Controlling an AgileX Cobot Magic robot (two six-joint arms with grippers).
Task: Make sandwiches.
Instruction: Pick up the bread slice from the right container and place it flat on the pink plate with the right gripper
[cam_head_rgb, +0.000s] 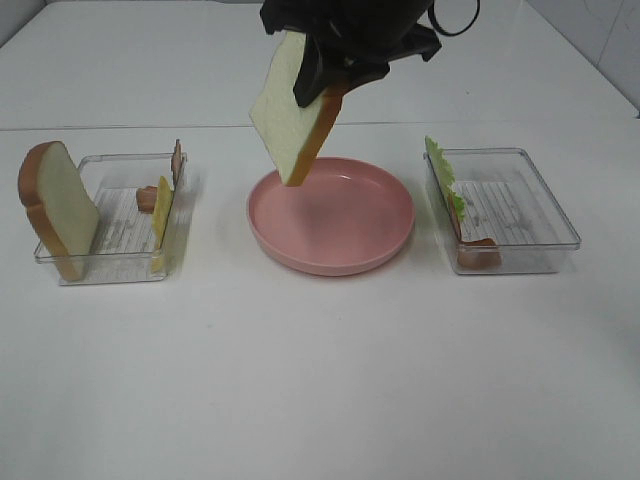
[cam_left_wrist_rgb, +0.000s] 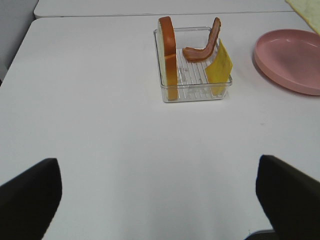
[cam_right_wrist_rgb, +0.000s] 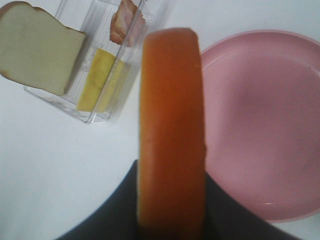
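Sandwiches, folks? Not one is built yet, and by my reading we're at the very first layer. The toast slice hangs tilted in the air, clamped at its brown crust by the right pincer, white face out, lower corner dipping toward the dish.

Straight beneath that pincer sits the pink plate, and it's bare: nothing laid down, no stack started. So, as I judge it, the base slice is about to land, and every filling plus the top slice is left to go.

Off to that pincer's left and down on the table, a clear left tray holds the second toast slice standing on edge at its far end from the plate, a yellow cheese slice propped against the wall nearer the plate, and a curved bacon strip between them.

Off to the pincer's right, well apart, the right tray carries green lettuce leaning on the wall nearer the plate and another bacon piece at its near corner.

Meanwhile the left pincer hangs with fingers spread wide, gripping nothing, high over bare table. The left tray lies ahead of it, well apart, with the plate's rim to the tray's right.
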